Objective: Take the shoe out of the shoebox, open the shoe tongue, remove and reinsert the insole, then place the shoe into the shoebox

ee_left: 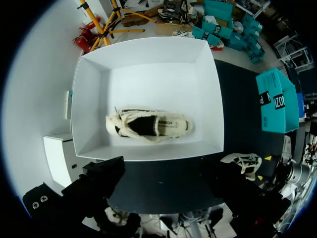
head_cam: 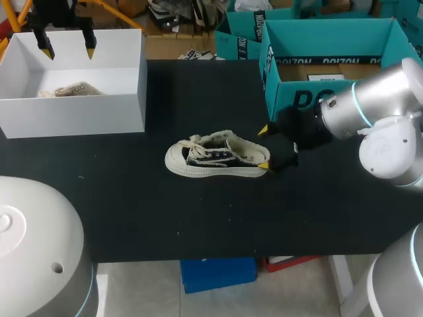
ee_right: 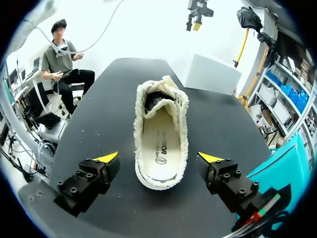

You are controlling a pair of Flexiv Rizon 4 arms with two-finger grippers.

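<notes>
A cream low-top shoe (head_cam: 213,157) with dark side panels lies on the black table (head_cam: 132,198), toe toward the left. My right gripper (head_cam: 263,148) is open at its heel, one yellow tip on each side. In the right wrist view the heel of the shoe (ee_right: 161,134) sits between the spread fingers (ee_right: 94,176) with a gap on both sides, and the pale insole (ee_right: 161,148) shows inside. My left gripper (head_cam: 67,48) hangs open above the white shoebox (head_cam: 125,99). The left wrist view looks down into this shoebox (ee_left: 208,99), where a second cream shoe (ee_left: 148,126) lies.
An open teal box (head_cam: 317,39) stands at the back right, just behind my right arm (head_cam: 370,105). More teal boxes sit behind it. Bare black tabletop stretches in front of the shoe and to its left.
</notes>
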